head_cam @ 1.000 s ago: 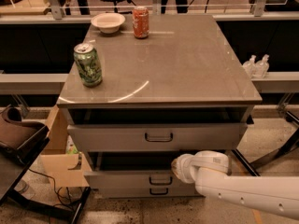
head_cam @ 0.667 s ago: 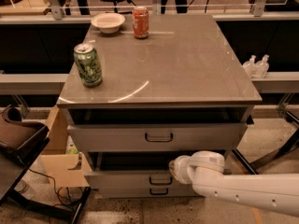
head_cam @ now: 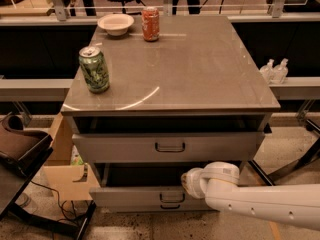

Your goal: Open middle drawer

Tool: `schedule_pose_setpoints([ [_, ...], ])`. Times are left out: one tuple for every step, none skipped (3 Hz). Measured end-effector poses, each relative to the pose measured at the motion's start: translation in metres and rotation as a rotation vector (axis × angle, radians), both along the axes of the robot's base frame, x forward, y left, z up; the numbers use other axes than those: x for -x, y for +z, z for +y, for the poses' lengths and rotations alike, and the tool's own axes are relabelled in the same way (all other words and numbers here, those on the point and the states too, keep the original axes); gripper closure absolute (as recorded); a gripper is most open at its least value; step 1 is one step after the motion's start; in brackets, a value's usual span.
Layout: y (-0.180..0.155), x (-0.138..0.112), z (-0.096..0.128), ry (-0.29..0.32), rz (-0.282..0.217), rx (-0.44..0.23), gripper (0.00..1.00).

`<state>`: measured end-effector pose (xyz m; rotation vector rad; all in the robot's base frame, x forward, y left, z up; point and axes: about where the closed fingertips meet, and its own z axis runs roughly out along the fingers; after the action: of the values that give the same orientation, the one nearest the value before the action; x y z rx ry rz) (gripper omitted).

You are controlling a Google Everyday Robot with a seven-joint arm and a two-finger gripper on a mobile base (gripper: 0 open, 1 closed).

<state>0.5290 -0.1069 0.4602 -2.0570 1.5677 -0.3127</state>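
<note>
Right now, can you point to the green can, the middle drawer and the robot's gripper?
green can (head_cam: 94, 70): camera view, middle of its side.
middle drawer (head_cam: 130, 196): camera view, bare front, left of its handle.
gripper (head_cam: 188, 182): camera view, its end, by the middle drawer's top edge, right of the handle.

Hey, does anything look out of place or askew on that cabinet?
Nothing spilled or damaged. The green can, orange can and bowl stand upright on top. Only oddity: the top drawer sits partly pulled out, like the middle drawer, where the gripper is at its upper edge right of the handle.
</note>
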Motion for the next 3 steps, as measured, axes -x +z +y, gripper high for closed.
schedule_pose_setpoints([
  [-0.013,0.014,-0.003,0.009,0.068,0.091,1.0],
  [-0.013,0.014,-0.003,0.009,0.068,0.091,1.0],
  [-0.019,0.029,-0.005,0.029,0.132,0.186,1.0],
])
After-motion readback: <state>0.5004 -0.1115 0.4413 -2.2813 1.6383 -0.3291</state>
